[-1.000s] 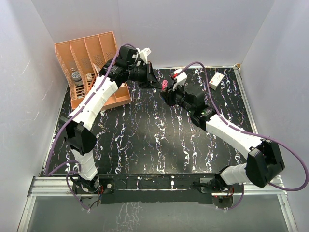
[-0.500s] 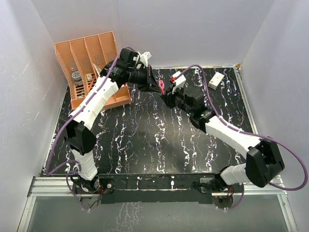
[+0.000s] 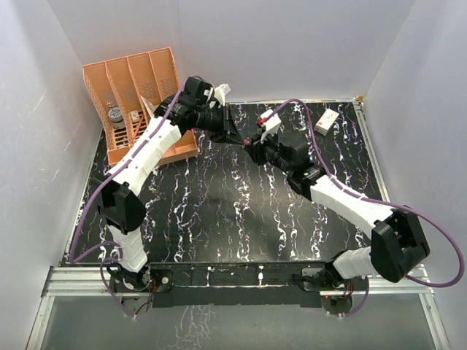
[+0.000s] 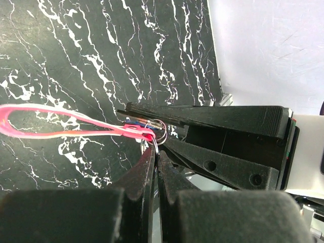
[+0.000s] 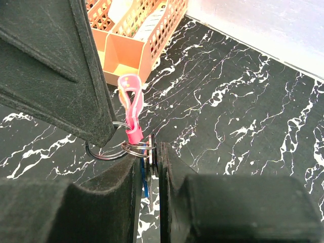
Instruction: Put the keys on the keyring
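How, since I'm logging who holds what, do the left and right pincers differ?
The left pincer is shut tight on the keyring beside its metal ring. The right pincer is shut, with a narrow gap, on what looks like the blue key. The left pincer reaches in from the orange organizer's side, the right pincer from the opposite side. Both are black and meet tip to tip.

White arm links [image 3: 146, 154], black joints [image 3: 122, 208], purple cables [image 3: 295, 100], perhaps red-marked white wrist blocks [image 3: 271, 118]
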`<state>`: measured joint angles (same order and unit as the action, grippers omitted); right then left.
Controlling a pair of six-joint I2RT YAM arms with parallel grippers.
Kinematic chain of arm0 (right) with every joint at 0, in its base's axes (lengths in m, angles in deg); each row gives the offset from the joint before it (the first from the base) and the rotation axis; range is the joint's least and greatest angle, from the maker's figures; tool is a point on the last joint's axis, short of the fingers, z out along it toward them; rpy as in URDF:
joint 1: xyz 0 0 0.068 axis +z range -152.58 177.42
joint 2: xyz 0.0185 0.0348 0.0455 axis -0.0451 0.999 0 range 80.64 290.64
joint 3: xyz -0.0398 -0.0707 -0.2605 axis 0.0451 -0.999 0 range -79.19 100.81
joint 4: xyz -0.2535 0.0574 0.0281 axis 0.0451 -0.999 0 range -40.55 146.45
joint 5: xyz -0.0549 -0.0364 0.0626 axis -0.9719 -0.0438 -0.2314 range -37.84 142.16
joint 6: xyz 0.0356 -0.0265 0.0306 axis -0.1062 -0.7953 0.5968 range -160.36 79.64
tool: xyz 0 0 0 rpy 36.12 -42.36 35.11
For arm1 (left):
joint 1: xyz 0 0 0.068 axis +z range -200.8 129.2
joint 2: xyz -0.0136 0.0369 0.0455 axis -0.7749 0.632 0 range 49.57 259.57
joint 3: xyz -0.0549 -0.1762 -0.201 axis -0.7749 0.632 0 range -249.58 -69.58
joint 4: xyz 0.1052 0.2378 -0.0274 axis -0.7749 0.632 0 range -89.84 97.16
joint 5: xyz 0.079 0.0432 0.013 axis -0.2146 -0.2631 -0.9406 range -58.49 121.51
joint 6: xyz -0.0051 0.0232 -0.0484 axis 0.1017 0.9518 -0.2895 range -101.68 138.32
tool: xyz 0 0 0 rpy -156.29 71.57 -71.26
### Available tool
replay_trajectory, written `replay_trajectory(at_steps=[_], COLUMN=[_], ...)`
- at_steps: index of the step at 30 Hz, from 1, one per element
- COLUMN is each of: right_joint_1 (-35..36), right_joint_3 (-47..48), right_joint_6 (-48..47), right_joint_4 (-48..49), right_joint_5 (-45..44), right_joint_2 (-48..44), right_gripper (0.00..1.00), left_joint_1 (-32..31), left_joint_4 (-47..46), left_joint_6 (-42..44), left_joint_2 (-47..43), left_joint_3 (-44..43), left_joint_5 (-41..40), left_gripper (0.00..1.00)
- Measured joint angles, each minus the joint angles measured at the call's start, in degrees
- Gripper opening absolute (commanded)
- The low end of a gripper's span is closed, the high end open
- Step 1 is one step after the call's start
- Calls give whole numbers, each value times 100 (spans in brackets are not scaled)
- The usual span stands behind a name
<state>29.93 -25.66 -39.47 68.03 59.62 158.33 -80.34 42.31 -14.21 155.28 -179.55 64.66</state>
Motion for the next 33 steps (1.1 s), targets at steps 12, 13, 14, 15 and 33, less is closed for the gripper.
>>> replay_trajectory(at_steps=[12, 13, 14, 15, 33], right_joint_1=[-11, -11, -11, -11, -122], right_joint_3=[0, 0, 0, 0, -162], right_joint_6=[-61, -61, -61, -61, -72], right_joint_4=[-39, -59, -70, -74, -155], right_joint_5=[22, 24, 24, 26, -223], right_joint_2=[181, 190, 192, 195, -411], right_gripper=[15, 16, 18, 21, 45], left_joint_1=[-157, -168, -177, -184, -247], left_joint_4=[278, 297, 317, 341, 1058], left_joint_6=[173, 188, 195, 205, 385], left_joint_2=[177, 188, 190, 190, 715], left_joint_3=[-107, -107, -109, -116, -671], left_joint_5=[-273, -293, -317, -339, -710], left_gripper=[0, 0, 0, 0, 0])
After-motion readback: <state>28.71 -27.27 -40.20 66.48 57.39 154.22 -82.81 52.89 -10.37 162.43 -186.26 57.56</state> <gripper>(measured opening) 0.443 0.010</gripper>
